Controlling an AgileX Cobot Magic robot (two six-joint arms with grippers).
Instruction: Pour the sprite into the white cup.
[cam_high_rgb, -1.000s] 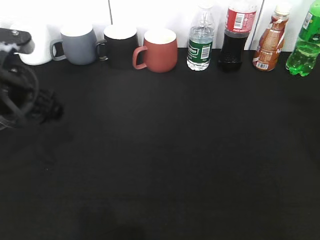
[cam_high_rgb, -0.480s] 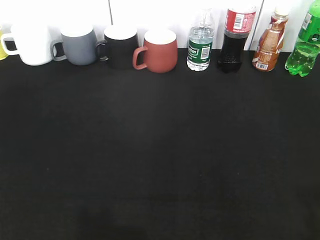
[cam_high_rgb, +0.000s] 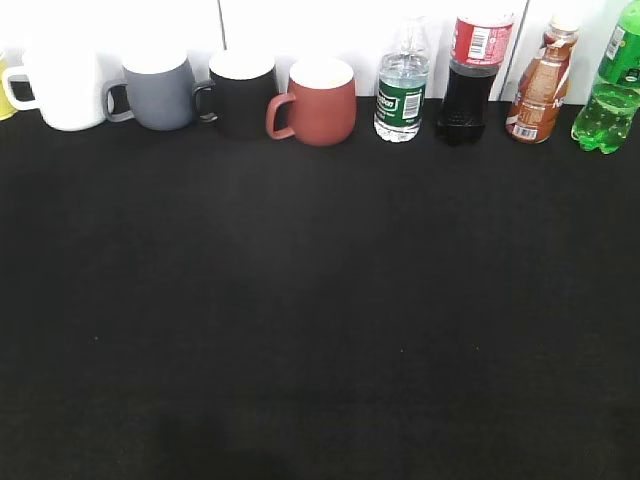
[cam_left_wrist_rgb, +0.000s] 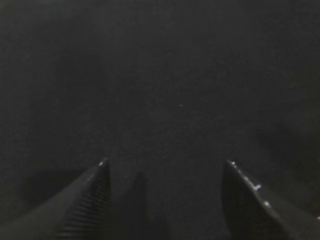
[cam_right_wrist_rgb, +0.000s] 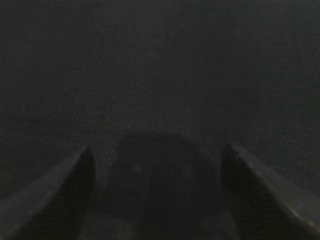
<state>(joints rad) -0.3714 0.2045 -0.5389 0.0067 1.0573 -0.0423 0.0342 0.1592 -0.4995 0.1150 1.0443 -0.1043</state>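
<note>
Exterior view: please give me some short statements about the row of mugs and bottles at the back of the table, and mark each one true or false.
1. The sprite stands at the far right end of the row. True.
2. The white cup stands next to the red mug. False: the grey mug and the black mug stand between them.
3. The cola bottle lies on its side. False: it stands upright.
4. The water bottle stands between the red mug and the cola bottle. True.
5. The left gripper holds the sprite. False: its jaws are apart and empty over the black table.
</note>
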